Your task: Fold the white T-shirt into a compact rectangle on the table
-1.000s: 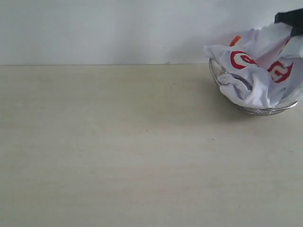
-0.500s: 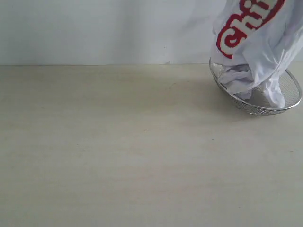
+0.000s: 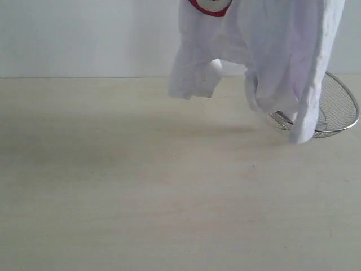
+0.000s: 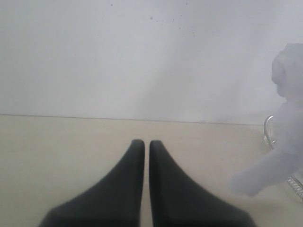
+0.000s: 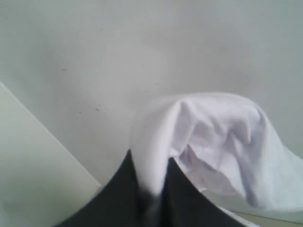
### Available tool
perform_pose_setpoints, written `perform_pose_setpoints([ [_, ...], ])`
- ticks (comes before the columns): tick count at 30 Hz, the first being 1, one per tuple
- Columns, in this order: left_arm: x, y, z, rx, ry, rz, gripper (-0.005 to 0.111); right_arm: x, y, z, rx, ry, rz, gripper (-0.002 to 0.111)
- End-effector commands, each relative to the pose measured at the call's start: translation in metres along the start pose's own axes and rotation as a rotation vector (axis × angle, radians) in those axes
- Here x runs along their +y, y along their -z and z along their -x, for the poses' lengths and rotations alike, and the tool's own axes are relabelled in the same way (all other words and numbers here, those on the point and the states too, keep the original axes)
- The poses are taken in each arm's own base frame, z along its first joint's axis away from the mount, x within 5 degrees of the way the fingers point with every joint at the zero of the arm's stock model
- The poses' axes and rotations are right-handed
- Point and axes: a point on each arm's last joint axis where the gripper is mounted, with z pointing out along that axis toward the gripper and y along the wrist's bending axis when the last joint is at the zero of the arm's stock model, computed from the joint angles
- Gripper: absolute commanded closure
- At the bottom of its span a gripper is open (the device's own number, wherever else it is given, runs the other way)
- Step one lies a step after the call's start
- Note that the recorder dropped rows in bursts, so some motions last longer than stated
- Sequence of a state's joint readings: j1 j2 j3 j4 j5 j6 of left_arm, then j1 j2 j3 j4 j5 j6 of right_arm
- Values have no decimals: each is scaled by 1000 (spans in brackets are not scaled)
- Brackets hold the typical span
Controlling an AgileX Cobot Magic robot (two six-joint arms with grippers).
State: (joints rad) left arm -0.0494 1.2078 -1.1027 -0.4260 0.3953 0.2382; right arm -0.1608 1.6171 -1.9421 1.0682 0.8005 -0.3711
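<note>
The white T-shirt [image 3: 265,51] hangs in the air at the upper right of the exterior view, a sliver of its red print at the top edge, its lower folds dangling just above the table [image 3: 141,186] and in front of the basket. My right gripper [image 5: 149,163] is shut on a fold of the white T-shirt [image 5: 213,137]; it is above the exterior view's frame. My left gripper [image 4: 142,144] is shut on nothing, high over the table [image 4: 57,142], with a blurred part of the T-shirt [image 4: 279,156] off to one side.
A round wire-mesh basket [image 3: 338,110] stands at the table's far right, partly behind the hanging cloth; its rim [image 4: 268,130] shows in the left wrist view. A pale wall [image 3: 84,34] backs the table.
The T-shirt has been lifted out of the basket, risen steadily and swung left; it now hangs free, and the basket is bare.
</note>
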Motion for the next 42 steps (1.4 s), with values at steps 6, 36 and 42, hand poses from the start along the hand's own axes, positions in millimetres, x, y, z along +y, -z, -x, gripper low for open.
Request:
perform_pose_setpoints([
  [6, -9, 30, 8, -46, -81, -29, 102, 79, 5, -6, -25, -53, 302, 108],
  [36, -39, 14, -27, 193, -534, -527, 102, 137, 18, -32, 136, -16, 558, 108],
  [42, -32, -8, -30, 197, -531, -474, 102, 138, 18, -33, 138, -9, 564, 108],
])
